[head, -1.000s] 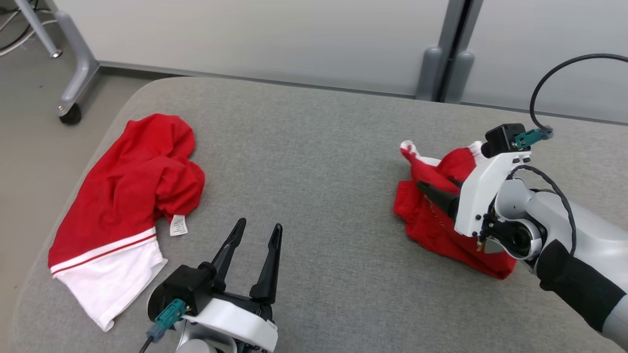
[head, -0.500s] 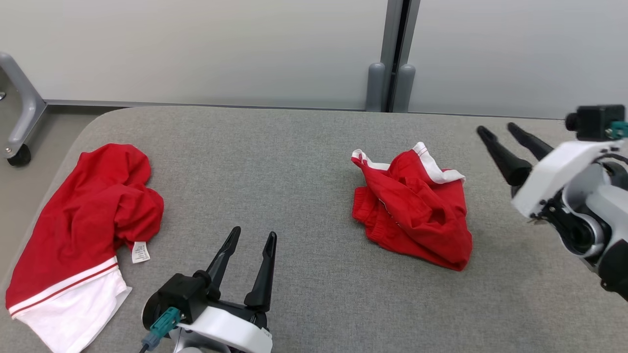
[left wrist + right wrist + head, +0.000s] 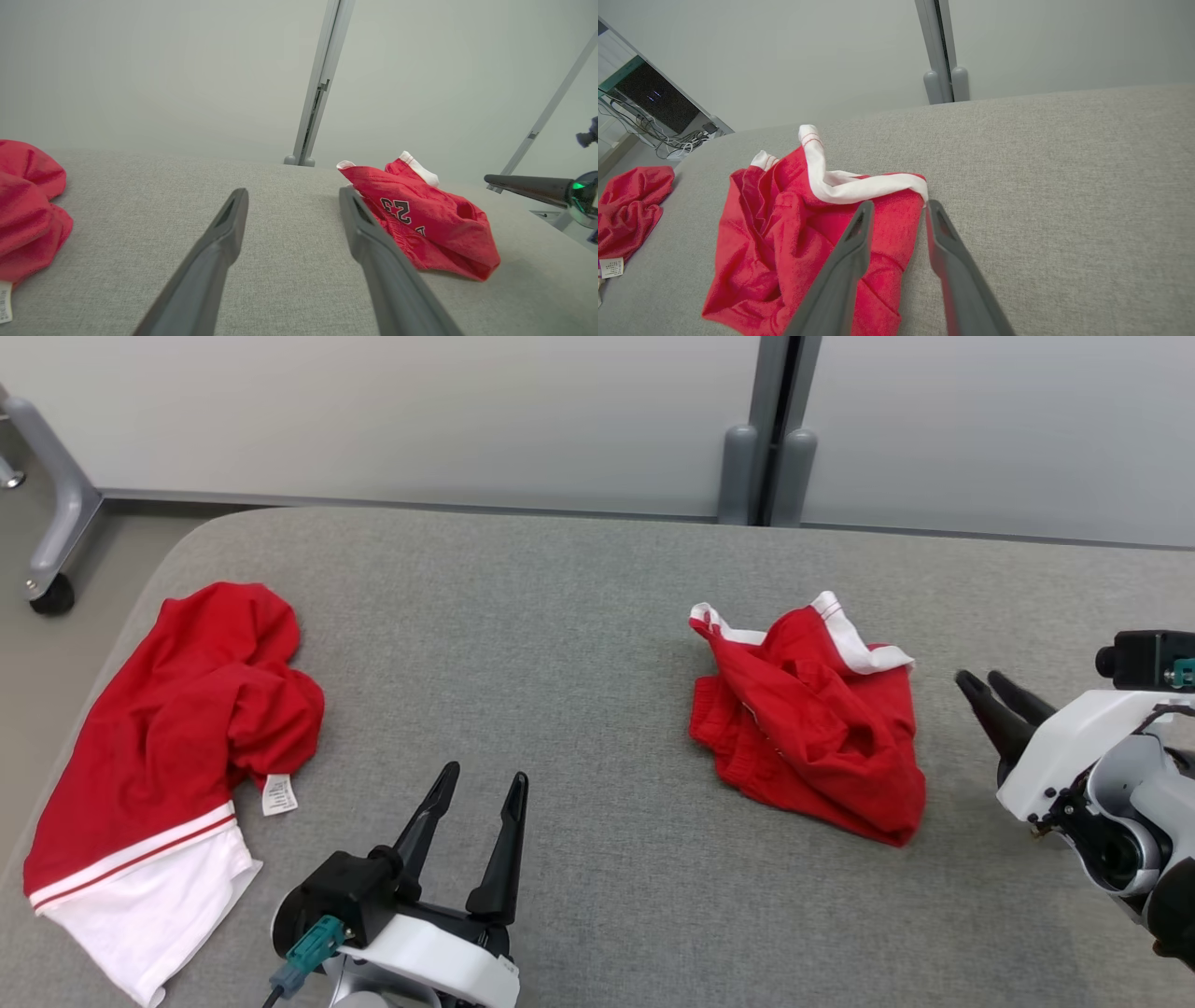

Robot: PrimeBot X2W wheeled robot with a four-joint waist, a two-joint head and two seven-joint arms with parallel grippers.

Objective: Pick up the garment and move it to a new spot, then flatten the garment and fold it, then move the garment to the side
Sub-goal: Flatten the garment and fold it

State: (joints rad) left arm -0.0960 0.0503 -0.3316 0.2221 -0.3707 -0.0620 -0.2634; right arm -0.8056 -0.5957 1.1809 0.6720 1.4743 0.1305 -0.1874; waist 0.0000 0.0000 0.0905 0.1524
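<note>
R tool [image 3: 979,679] part-open, empty, near crumpled red garment [image 3: 822,737]; L tool [image 3: 485,773] wide open, empty.

A crumpled garment [image 3: 812,719] is laid on the worktop [image 3: 560,644], right of its middle. A second garment [image 3: 168,747] is spread at the worktop's left end, well apart from the first. The left gripper [image 3: 485,777] is held over the near edge between the two, fingers pointed toward the far side. The right gripper [image 3: 980,679] is placed right of the crumpled garment, near it but apart, fingers directed toward it. A wall [image 3: 420,411] is seen behind the worktop, with a post [image 3: 770,429] set behind the crumpled garment. A wheeled frame leg [image 3: 51,569] is stood on the floor beyond the left end.
</note>
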